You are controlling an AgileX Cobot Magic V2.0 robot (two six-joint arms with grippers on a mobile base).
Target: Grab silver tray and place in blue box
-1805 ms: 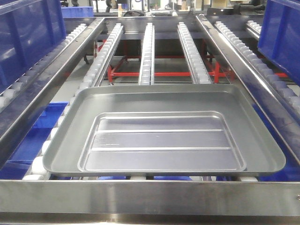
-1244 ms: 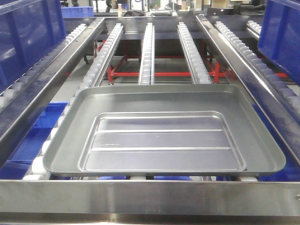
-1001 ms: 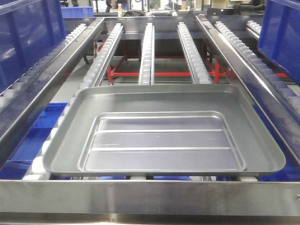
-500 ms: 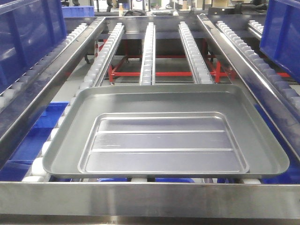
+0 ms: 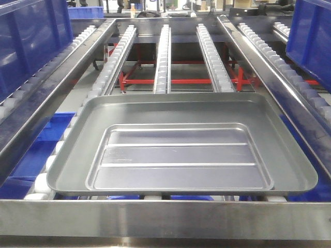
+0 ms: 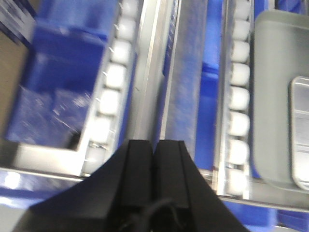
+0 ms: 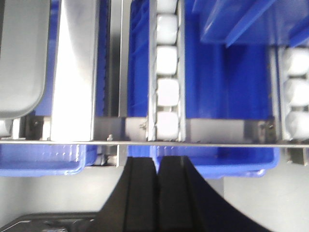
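Nothing of the task looks done yet. In the front view the silver tray (image 5: 181, 144) lies flat in the lower middle of the frame, resting on the white-wheeled roller tracks (image 5: 163, 57) just behind the steel front rail (image 5: 165, 217). It is empty, and no arm is near it in that view.

The left end effector (image 6: 154, 145) sits at the bottom centre of its wrist view with its two black fingers pressed together and nothing between them. The tray's rounded corner (image 6: 275, 96) shows at the right edge of that frame, well apart from the fingers. The right end effector (image 7: 157, 162) is likewise fully closed on nothing at the bottom centre of its view, with a tray corner (image 7: 21, 58) at the upper left, again clear of the fingers.

A blue box (image 5: 31, 41) stands at the upper left of the front view and a second blue crate (image 5: 313, 36) at the upper right; I cannot tell which is meant to receive the tray.

By my reading, everything remains: opening the fingers, reaching in to the tray's rim, gripping, lifting and setting it in the box.
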